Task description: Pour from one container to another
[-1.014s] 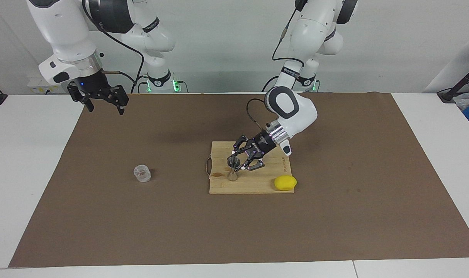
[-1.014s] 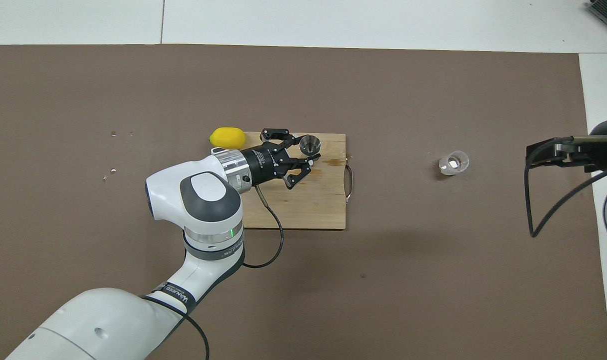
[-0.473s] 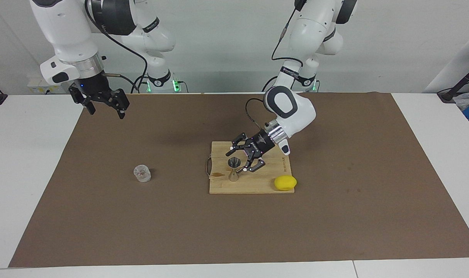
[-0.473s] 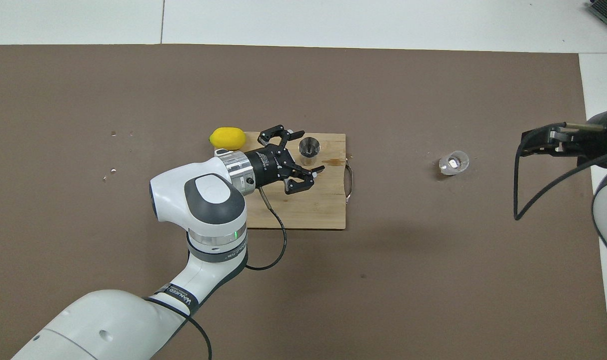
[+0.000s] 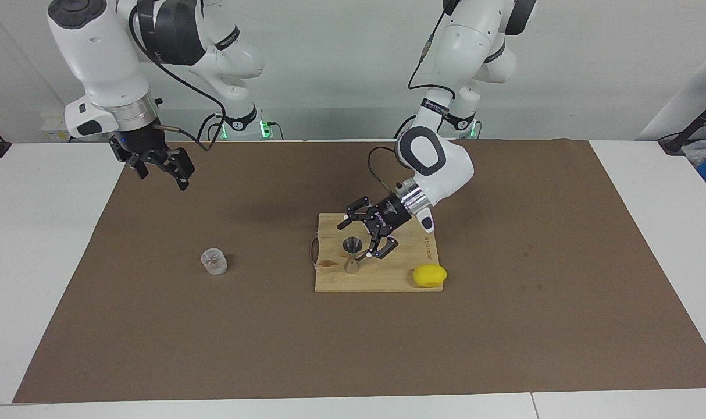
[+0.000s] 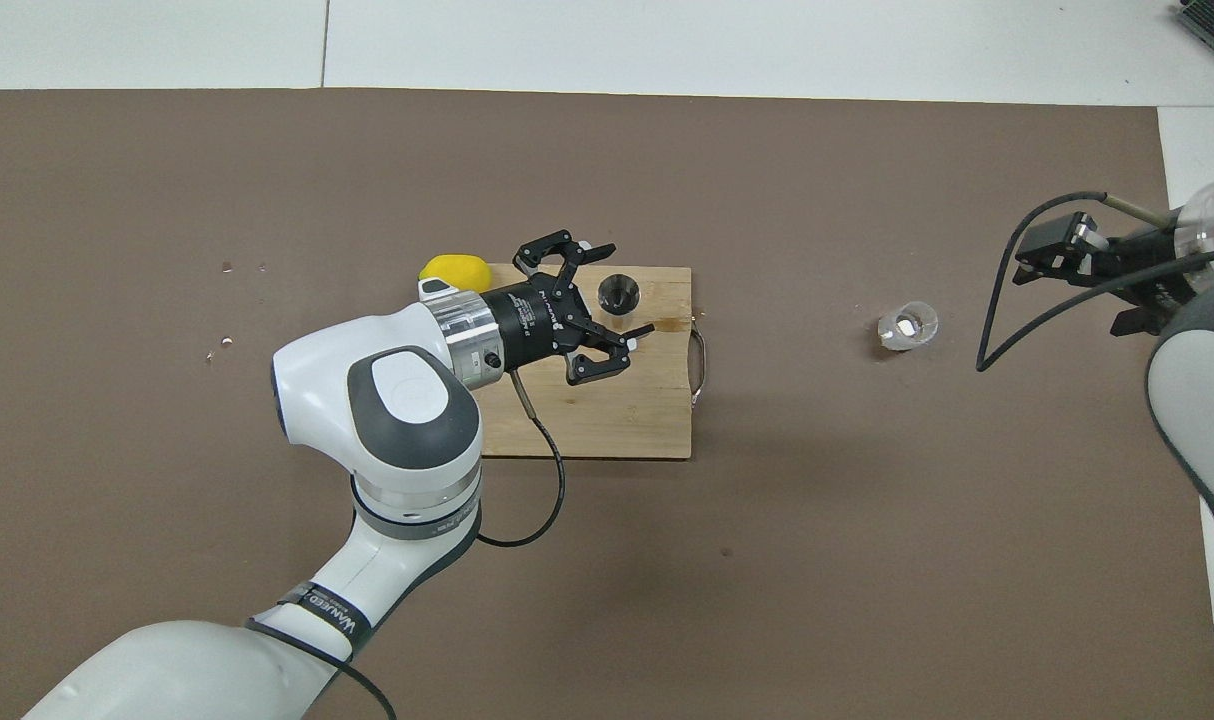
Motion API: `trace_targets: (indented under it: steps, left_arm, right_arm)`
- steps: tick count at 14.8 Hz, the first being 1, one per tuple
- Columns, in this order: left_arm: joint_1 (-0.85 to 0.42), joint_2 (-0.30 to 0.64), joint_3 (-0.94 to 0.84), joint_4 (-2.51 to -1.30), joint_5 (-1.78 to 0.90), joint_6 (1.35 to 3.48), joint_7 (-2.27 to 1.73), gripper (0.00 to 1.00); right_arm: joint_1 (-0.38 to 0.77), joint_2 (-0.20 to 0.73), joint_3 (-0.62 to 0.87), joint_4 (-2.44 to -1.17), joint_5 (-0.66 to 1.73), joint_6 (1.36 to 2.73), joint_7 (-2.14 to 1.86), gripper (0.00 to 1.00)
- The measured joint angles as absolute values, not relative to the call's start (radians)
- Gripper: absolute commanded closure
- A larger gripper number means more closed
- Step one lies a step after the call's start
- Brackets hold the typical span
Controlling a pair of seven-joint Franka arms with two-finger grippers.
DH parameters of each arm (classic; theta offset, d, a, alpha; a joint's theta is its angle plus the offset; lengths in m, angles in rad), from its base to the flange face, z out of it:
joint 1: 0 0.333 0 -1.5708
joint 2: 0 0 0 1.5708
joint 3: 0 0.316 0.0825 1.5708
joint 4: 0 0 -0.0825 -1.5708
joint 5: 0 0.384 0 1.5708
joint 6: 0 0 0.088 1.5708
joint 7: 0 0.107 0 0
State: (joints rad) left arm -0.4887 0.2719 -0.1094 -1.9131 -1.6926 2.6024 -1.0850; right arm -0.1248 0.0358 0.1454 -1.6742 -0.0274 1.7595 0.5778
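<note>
Facing view shows the left gripper (image 5: 357, 238) open over the cutting board (image 5: 388, 279), its fingers spread just beside the steel jigger (image 5: 352, 255), which stands upright on the board, not gripped. Small printing on the board's edge is unreadable. A lemon (image 5: 429, 275) sits at the board's corner. The glass cup (image 5: 214, 261) stands on the brown mat (image 5: 213, 349), toward the right arm's end. The right gripper (image 5: 161, 164) hangs open over the mat.

A white table (image 5: 50, 244) carries a large brown rectangular mat (image 5: 213, 337) that covers most of its top. On the mat lie a light wooden cutting board (image 5: 388, 279) near the middle, a yellow lemon (image 5: 429, 275) touching the board's edge, and a small clear textured glass cup (image 5: 214, 261) toward the right arm's end.
</note>
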Motion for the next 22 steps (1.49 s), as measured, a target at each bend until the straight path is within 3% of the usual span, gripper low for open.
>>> trace_targets:
  steps: [4,10,14,18,22]
  left_arm:
    - [-0.428,0.209,-0.091,-1.936,-1.47,2.602,-1.088,0.0]
    - [-0.207,0.158,-0.082,-1.958,-1.08,2.599,-1.091,0.0]
    - [-0.064,0.15,-0.077,-1.952,-0.956,2.6,-1.085,0.0]
    - [0.007,0.14,-0.042,-1.927,-0.822,2.597,-1.084,0.0]
    - [0.034,0.139,-0.039,-1.92,-0.479,2.571,-1.073,0.0]
  right_arm:
    - [-0.133,0.075,0.143,-1.678,0.004,1.791,0.738,0.0]
    - [-0.207,0.197,0.141,-1.676,0.162,1.818,0.933,0.0]
    - [-0.247,0.287,0.139,-1.684,0.218,1.928,1.062,0.0]
    - [-0.267,0.343,0.138,-1.719,0.253,2.02,1.101,0.0]
    - [-0.269,0.349,0.138,-1.729,0.289,2.048,1.109,0.0]
